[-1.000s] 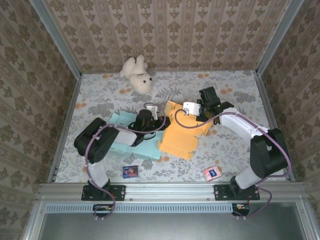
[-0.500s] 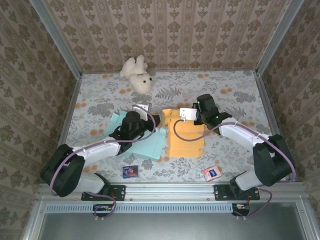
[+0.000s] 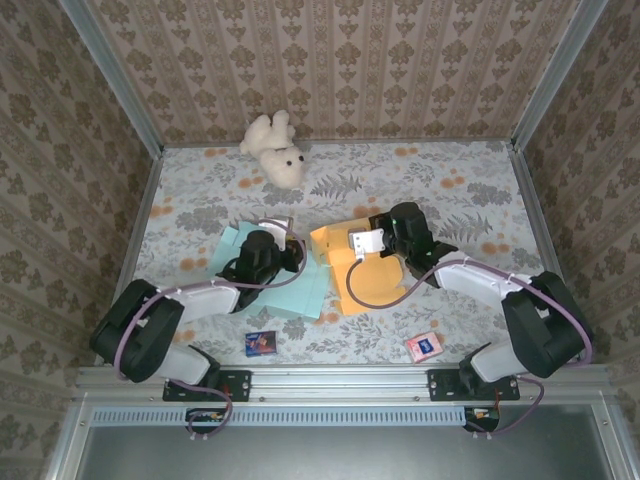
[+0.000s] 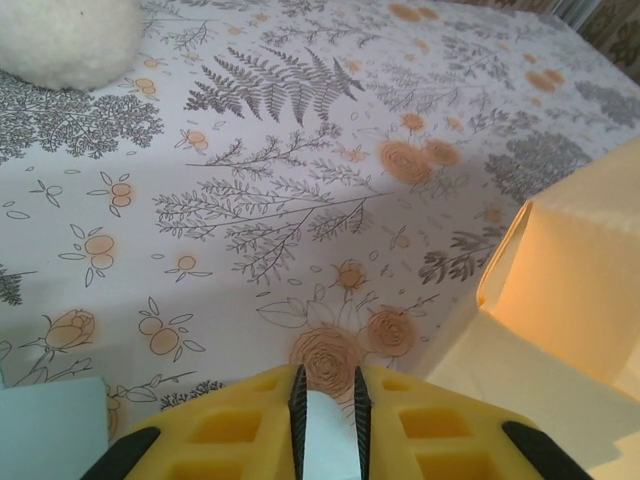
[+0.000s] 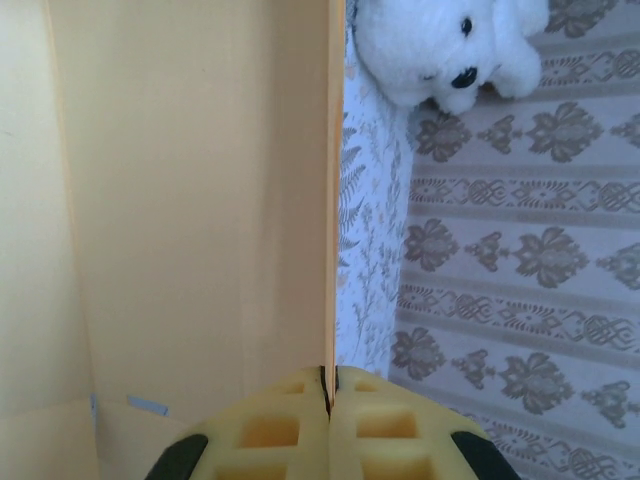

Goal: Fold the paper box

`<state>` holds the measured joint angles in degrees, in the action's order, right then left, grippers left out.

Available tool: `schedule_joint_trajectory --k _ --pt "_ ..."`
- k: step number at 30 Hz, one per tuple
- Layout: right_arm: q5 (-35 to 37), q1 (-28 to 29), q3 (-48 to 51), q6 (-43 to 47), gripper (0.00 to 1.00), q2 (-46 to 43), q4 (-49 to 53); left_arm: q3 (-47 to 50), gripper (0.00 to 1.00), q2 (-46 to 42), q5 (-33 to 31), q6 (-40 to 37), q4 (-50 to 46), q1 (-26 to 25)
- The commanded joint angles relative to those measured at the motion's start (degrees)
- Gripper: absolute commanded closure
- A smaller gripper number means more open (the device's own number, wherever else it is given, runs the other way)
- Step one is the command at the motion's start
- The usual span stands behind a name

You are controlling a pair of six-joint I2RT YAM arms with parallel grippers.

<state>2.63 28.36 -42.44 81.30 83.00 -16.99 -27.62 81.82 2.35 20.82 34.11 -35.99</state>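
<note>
I count one teal sheet (image 3: 300, 295), one plush bear (image 3: 278, 150), one paper box (image 3: 370, 280) and two small cards on the table (image 3: 450, 200). At the left, my left end effector (image 4: 328, 395) sits over the teal sheet with its jaws a narrow gap apart. The blue card (image 3: 262, 343) lies near, the bear far. The orange box sits mid-table, just right of the sheet, its long axis running near to far and leaning left at the far end. My right end effector (image 5: 328, 385) is pinched tight on one thin box wall. The pink card (image 3: 424, 346) lies near right.
</note>
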Motion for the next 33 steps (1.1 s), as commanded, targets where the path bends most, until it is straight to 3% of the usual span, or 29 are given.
schedule_joint_trajectory --k 1,8,19,25,33 --pt "-0.37 0.21 1.99 1.26 1.0 1.7 -6.53 0.7 0.74 1.62 4.39 -3.17 5.72 0.15" --pt "1.07 0.12 4.12 1.53 1.0 3.2 -10.3 1.14 0.65 4.01 6.72 -5.16 9.56 0.26" --pt "4.11 -1.41 5.84 3.38 1.0 3.9 -12.1 -0.5 0.65 8.91 12.43 -6.1 12.72 0.63" --pt "7.11 -1.77 7.39 3.18 1.0 2.43 -16.04 -4.36 0.64 9.92 13.0 -7.5 9.12 0.89" --pt "12.51 -1.92 10.78 -6.59 1.0 2.93 -26.38 -9.12 0.64 12.23 14.39 -8.87 6.38 3.18"
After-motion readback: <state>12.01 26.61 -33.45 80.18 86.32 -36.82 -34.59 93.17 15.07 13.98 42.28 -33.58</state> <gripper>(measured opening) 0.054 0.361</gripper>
